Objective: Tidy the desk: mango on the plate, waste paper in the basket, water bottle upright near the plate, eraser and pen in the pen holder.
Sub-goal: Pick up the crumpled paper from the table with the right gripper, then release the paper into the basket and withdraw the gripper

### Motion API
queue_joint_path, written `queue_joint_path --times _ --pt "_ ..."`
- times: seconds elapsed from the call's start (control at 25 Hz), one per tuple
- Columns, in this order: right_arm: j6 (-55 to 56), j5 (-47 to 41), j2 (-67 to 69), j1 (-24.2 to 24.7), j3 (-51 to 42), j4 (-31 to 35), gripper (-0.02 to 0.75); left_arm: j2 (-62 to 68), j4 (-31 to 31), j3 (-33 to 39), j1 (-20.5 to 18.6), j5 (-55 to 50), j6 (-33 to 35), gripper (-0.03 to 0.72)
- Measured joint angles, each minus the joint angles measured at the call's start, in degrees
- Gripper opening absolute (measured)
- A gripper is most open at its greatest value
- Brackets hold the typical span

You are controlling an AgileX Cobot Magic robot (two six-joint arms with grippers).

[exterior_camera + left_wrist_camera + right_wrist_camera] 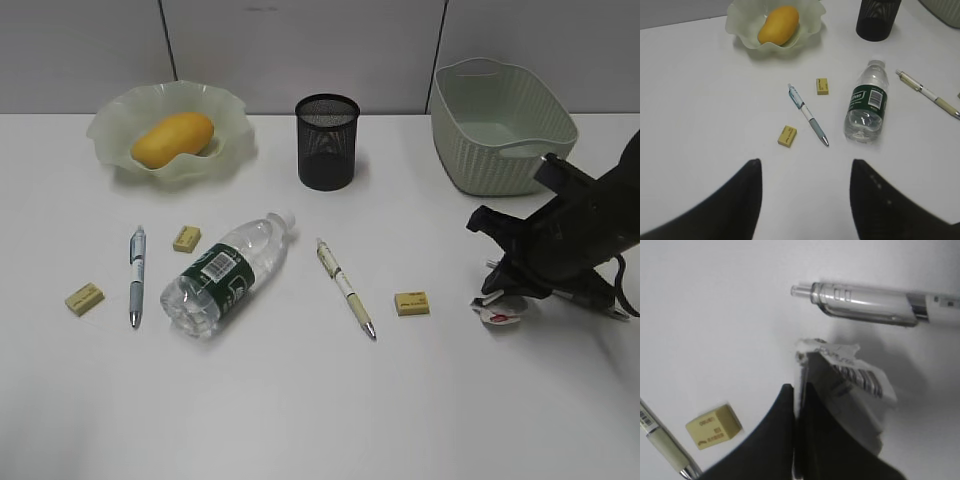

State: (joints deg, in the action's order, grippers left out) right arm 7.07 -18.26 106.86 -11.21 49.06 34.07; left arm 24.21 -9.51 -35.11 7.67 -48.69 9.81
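My right gripper (497, 300) is low over the desk (300, 420) at the right and shut on the edge of the waste paper (498, 316), which also shows in the right wrist view (860, 385) in the jaws (800, 392). The mango (172, 139) lies on the plate (110, 125). The water bottle (228, 272) lies on its side. The pen holder (327, 141) stands at the back, the basket (500, 125) at the back right. Three erasers (84, 298) (186, 238) (412, 303) and two pens (136, 275) (346, 287) lie loose. My left gripper (805, 172) is open and empty.
A third, clear pen (865, 300) lies just beyond the paper, partly under my right arm (600, 305). An eraser (714, 426) and a pen tip (665, 447) lie left of the right jaws. Grey partition panels stand behind the desk.
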Motion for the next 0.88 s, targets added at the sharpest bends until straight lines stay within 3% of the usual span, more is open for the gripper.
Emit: queue_joint_path --times 0.56,0.88 --pt "-5.55 -6.30 -12.59 0.00 8.85 -1.03 0.014 0.00 0.18 0.00 0.00 0.07 0.00 0.427" --pt "-6.06 4.81 -12.84 0.00 18.65 -8.24 0.014 0.00 0.18 0.00 0.00 0.25 0.00 0.427"
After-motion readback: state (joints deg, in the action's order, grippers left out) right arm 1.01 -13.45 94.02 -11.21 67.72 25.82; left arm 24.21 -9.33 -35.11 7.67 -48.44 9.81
